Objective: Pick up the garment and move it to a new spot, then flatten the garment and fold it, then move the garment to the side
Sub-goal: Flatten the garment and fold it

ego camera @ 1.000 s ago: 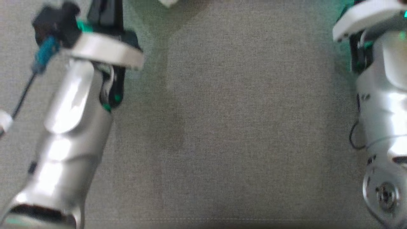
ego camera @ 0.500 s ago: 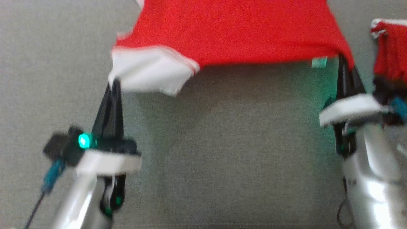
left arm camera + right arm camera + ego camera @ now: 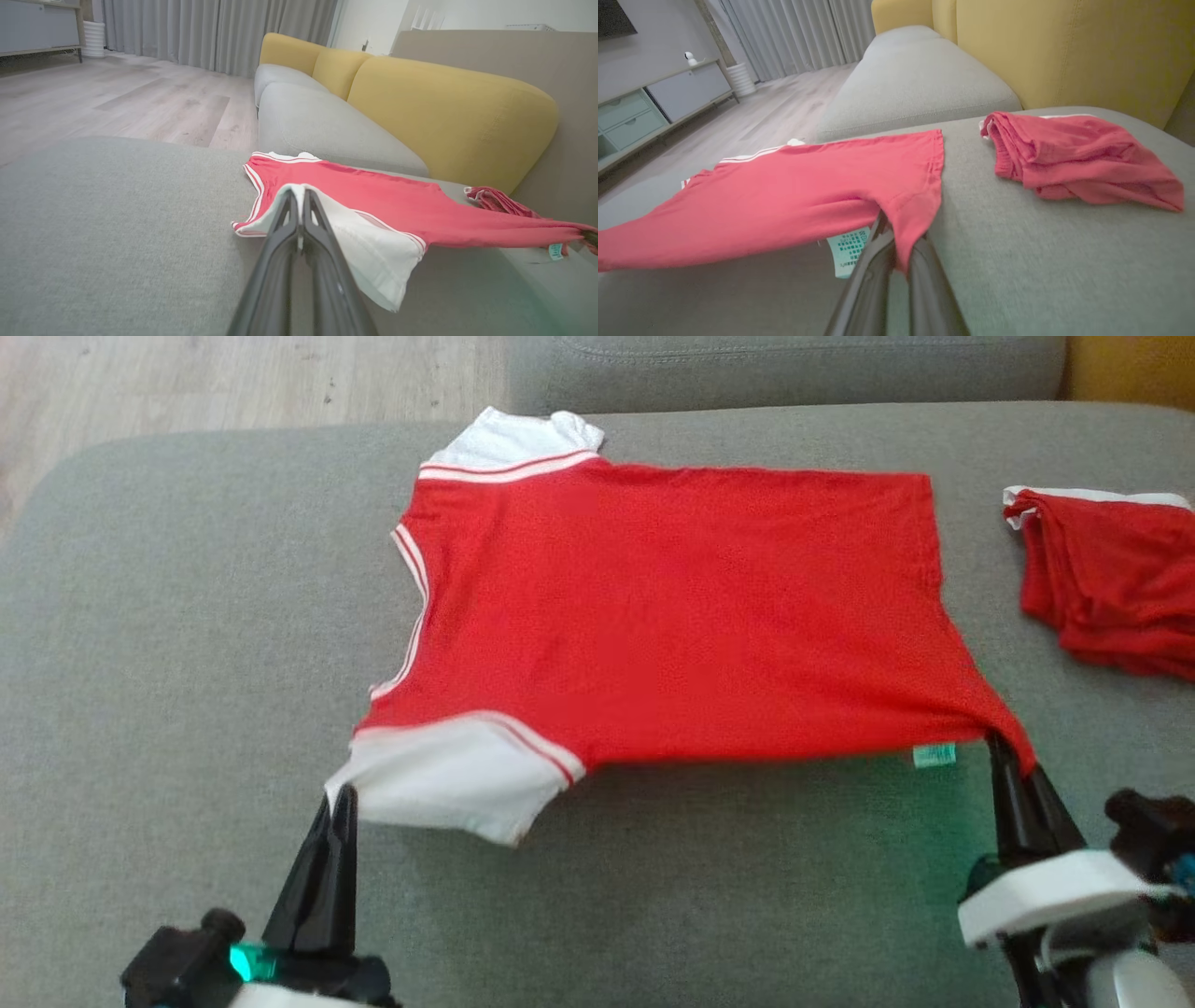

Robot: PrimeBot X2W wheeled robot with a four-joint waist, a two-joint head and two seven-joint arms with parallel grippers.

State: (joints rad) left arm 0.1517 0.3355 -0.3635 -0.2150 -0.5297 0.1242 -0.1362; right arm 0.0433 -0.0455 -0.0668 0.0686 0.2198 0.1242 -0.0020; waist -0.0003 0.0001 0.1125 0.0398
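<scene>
Now the left gripper (image 3: pixel 343 795) clamps the garment's (image 3: pixel 672 616) white sleeve (image 3: pixel 448 784) — the right gripper (image 3: pixel 999 747) its hem corner — across the cushion's (image 3: pixel 187 616) middle.

Home living room: yellow-backed sofa (image 3: pixel 448 107), curtains (image 3: pixel 210 32), sideboard (image 3: pixel 686 91)

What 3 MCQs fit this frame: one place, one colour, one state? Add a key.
1. Where does the second red garment lie relative to the red shirt?
A) on top of it
B) to the robot's right, apart
C) to the robot's left

2. The shirt's sleeves are:
A) white
B) yellow
C) black

3. The left gripper has its jaws:
A) wide open
B) shut on a sleeve
C) shut on nothing

Key:
1 B: a strip of grey cushion shows between the two.
2 A: both sleeves show white.
3 B: the jaws pinch the near sleeve's edge.
</scene>
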